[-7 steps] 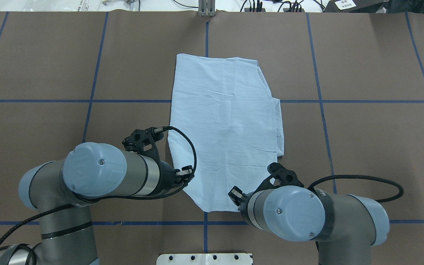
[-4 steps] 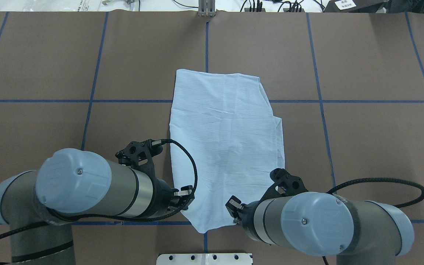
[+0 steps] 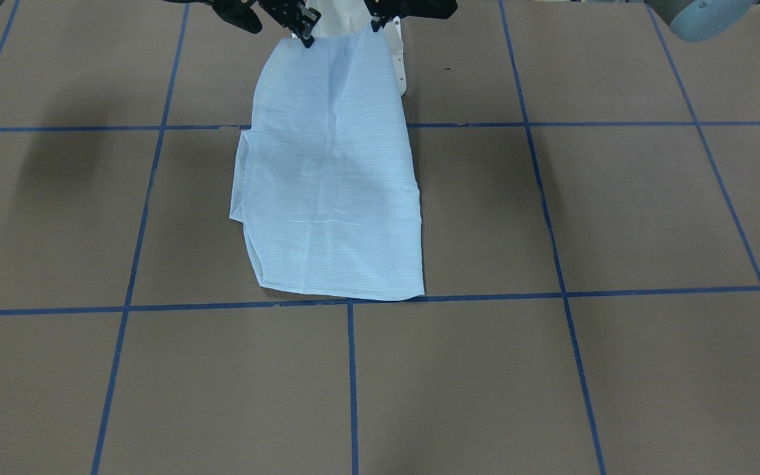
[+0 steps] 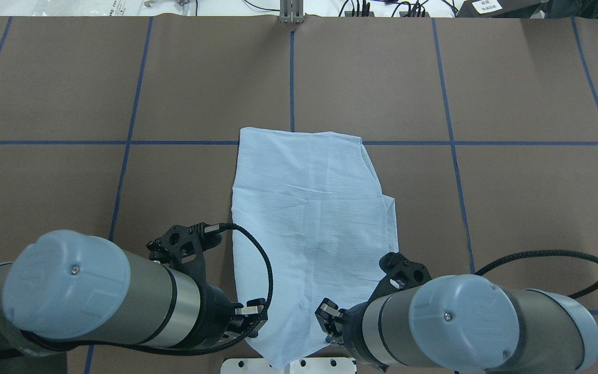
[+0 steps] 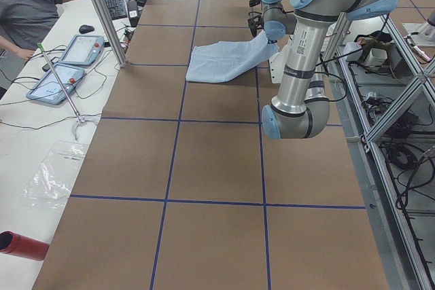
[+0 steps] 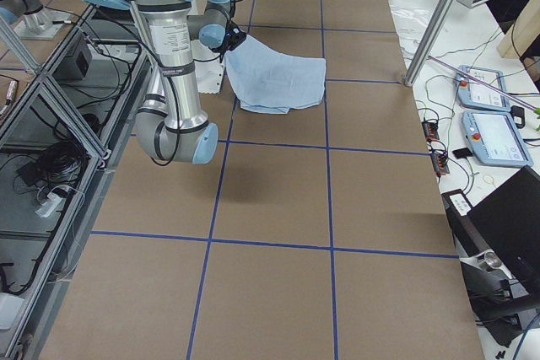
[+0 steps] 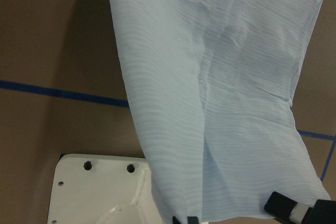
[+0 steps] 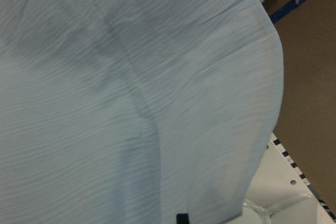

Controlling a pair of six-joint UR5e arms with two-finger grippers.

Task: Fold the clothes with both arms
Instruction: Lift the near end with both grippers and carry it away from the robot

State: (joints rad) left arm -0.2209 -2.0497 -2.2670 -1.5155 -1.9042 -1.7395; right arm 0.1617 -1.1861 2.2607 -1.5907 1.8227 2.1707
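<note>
The pale-blue shirt (image 4: 309, 218) is folded into a long panel in the table's middle. Its far end lies flat and its near end is lifted. My left gripper (image 4: 251, 316) is shut on the near left corner of the shirt. My right gripper (image 4: 327, 317) is shut on the near right corner. In the front-facing view the shirt (image 3: 334, 178) hangs from the right gripper (image 3: 304, 31) and the left gripper (image 3: 377, 23) at the top edge. The left wrist view shows the cloth (image 7: 226, 103) draped away, as does the right wrist view (image 8: 131, 93).
The brown table (image 4: 512, 208) carries a grid of blue tape lines. The white pedestal plate (image 4: 236, 365) lies under the shirt's near tip. A person (image 5: 27, 11) sits beyond the table's far side beside tablets (image 5: 81, 49) and cables.
Both arms have drawn back toward the robot's base, dragging the shirt with them. Its far edge has slid nearer, to the cross tape line. Both grippers have kept their hold.
</note>
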